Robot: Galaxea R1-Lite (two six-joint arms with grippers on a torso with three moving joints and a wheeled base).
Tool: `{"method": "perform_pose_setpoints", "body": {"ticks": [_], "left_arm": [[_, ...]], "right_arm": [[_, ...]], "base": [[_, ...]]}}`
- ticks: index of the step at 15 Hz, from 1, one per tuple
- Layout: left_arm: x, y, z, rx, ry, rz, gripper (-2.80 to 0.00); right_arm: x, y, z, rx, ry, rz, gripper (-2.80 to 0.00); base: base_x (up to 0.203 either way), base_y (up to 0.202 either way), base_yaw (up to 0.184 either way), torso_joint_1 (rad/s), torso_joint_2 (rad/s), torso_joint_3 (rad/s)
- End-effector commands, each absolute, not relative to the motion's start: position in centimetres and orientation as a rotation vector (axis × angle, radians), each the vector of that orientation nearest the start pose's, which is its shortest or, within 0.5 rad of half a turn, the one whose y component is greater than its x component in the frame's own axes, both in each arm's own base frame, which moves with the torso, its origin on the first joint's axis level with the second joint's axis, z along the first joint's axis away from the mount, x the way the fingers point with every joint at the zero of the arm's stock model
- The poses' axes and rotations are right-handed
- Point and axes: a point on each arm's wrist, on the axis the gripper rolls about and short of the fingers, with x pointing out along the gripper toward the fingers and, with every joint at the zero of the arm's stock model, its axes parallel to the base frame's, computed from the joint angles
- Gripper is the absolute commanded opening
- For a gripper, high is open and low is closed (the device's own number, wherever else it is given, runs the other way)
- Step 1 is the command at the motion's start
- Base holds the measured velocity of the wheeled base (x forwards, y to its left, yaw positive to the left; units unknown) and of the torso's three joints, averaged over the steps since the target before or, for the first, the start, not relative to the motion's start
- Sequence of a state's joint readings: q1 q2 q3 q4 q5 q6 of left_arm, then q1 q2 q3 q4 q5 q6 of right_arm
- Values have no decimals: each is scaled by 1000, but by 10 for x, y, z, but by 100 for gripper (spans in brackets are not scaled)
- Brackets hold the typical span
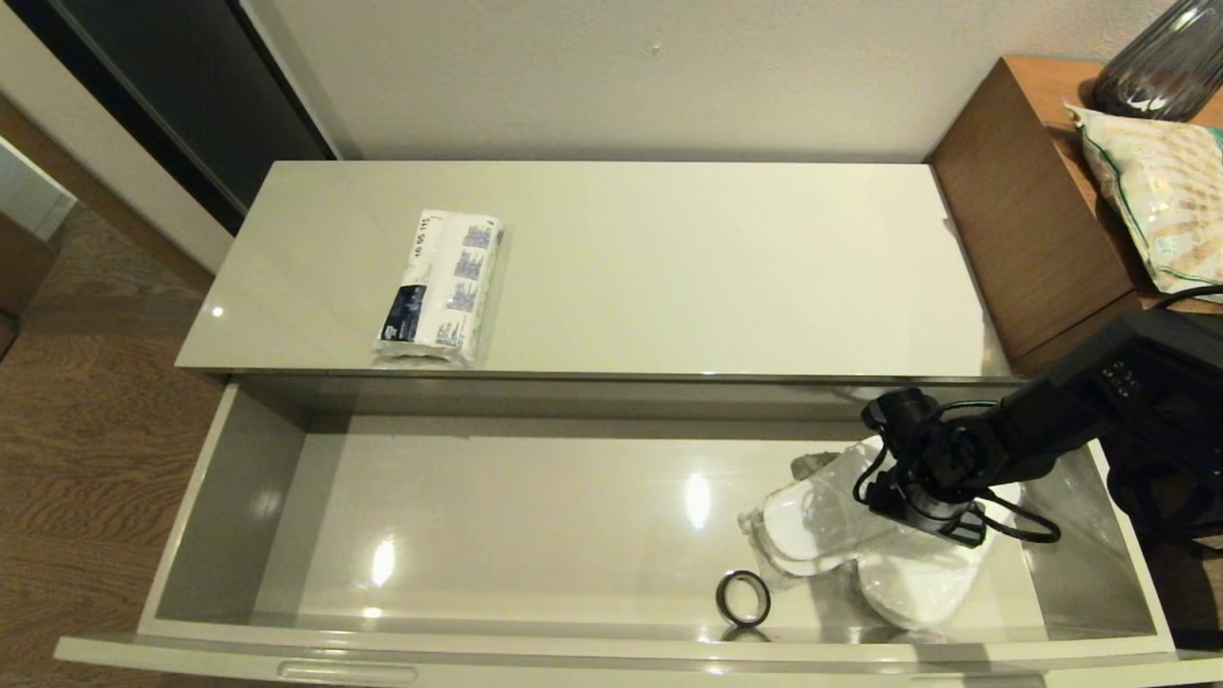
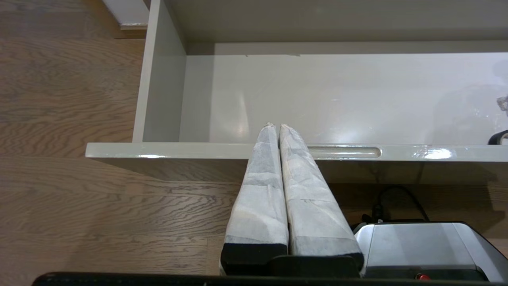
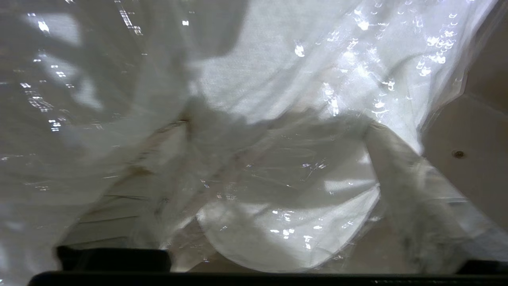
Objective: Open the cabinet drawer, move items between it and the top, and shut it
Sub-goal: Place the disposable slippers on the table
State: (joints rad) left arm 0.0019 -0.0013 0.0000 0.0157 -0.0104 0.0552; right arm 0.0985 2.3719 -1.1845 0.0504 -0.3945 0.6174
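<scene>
While the cabinet drawer (image 1: 239, 506) stands pulled fully out across the lower half of the head view, the right claw (image 1: 922, 521) is down inside its right end, on top of the slippers (image 1: 841, 535) in their clear plastic. From the head camera the claw's fingers are hidden under the wrist and cables. Only the right wrist view shows them: two wrapped fingers (image 3: 401, 174) spread wide apart, pressed into the crinkled plastic with the white slippers (image 3: 285, 222) between them. Whether they grip the plastic, cannot tell.

The left claw (image 2: 276, 126) appears only in the left wrist view. Its fingers are pressed together, holding nothing, tips hovering above the drawer's front edge just beside a slot handle (image 2: 344, 152), with wood floor (image 2: 79, 198) below.

A small black ring (image 1: 742, 598) lies on the drawer floor near the front wall, just left of the slippers. The drawer's left and middle floor is bare and glossy. On the top (image 1: 717, 268), the tissue pack (image 1: 441, 285) lies left of centre, its near end close to the front edge; the stretch to its right is bare as far as the brown wooden unit (image 1: 1022, 220) at upper right.
</scene>
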Motion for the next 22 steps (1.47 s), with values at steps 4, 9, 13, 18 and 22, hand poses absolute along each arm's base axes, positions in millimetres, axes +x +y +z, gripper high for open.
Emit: {"method": "perform_pose_setpoints", "body": {"ticks": [4, 9, 13, 18, 22], "left_arm": [[-23, 0, 74, 55, 15, -8, -280], [-23, 0, 74, 55, 15, -8, -280], [-23, 0, 74, 55, 15, -8, -280], [-23, 0, 74, 55, 15, -8, -280], [-23, 0, 74, 55, 15, -8, -280]], "right_arm": [[381, 29, -22, 219, 1083, -608, -280], [378, 30, 9, 251, 1046, -584, -280], [367, 31, 40, 270, 1064, -558, -280], [362, 31, 78, 302, 1069, -551, -280], [355, 31, 122, 351, 1079, -536, -280]], "base": [[0, 0, 0, 0, 0, 0], [0, 0, 0, 0, 0, 0], [0, 0, 0, 0, 0, 0], [0, 0, 0, 0, 0, 0], [0, 0, 0, 0, 0, 0]]}}
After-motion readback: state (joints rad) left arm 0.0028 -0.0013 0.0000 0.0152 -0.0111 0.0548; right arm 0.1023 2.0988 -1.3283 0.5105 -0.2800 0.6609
